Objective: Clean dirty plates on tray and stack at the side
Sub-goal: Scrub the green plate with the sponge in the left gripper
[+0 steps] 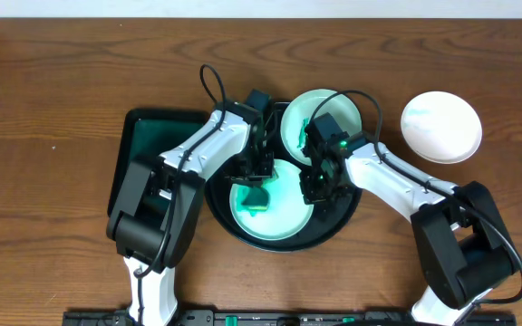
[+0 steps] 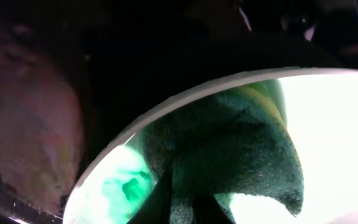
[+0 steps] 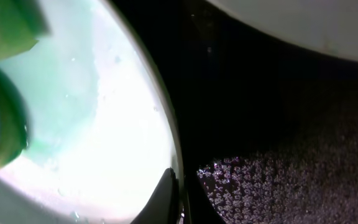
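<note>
Overhead view: a round black tray [image 1: 284, 246] sits mid-table [image 1: 53, 72], with a dark green tray [image 1: 148, 136] to its left. A front turquoise plate [image 1: 279, 217] lies flat on the black tray. A second turquoise plate [image 1: 295, 127] rests on the far rim. A white plate [image 1: 440, 127] sits off the tray to the right, nearer the right arm. The left gripper [image 1: 255, 186] is over the front plate, jaws closed on a sponge [image 1: 256, 201] pressed to it. The right gripper [image 1: 318, 187] is at that plate's right edge.

Left wrist view: the sponge, dark green with a yellow layer, is pinched between the jaws and rests on the plate. A green smear [image 2: 129, 185] lies just left of it, beside the rim, so the next wipe probably goes that way.

Right wrist view: the jaws are narrow, and two dark fingers show at the plate's rim, apparently clamping it. Wet black tray lies to the right, and the sponge is at far left.
</note>
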You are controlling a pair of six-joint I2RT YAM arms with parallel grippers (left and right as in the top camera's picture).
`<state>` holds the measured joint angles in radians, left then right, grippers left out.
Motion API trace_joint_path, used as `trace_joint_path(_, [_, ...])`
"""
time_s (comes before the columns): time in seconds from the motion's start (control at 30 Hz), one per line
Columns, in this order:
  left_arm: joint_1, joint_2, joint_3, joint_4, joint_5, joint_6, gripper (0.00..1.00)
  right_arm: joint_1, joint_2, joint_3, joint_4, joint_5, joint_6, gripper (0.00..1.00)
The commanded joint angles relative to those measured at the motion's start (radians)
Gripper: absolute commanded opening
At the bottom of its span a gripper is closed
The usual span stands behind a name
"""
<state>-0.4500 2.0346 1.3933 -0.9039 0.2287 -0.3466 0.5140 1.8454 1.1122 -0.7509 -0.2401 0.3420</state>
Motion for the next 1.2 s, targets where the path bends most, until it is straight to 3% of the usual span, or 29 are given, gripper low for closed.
trace_joint_path(0.0, [0.066,0.068,-0.035,0.089,-0.496,-0.028,0.07,-0.005,0.012,0.006,-0.026,0.047,0.002,0.01])
trace_joint_path(0.23, [0.033,0.065,-0.034,0.234,-0.496,0.087,0.07,-0.005,0.012,0.006,-0.04,0.048,0.001,0.01])
trace_joint_path(0.67, [-0.036,0.046,-0.034,0.261,-0.494,0.084,0.07,-0.005,0.012,0.006,-0.042,0.047,0.001,0.02])
trace_joint_path(0.87, [-0.036,0.045,-0.034,0.239,-0.472,0.055,0.07,-0.005,0.012,0.006,0.045,-0.04,-0.022,0.25])
trace_joint_path(1.17, [-0.036,0.045,-0.034,0.22,-0.334,0.025,0.07,-0.005,0.012,0.006,0.115,-0.09,-0.03,0.22])
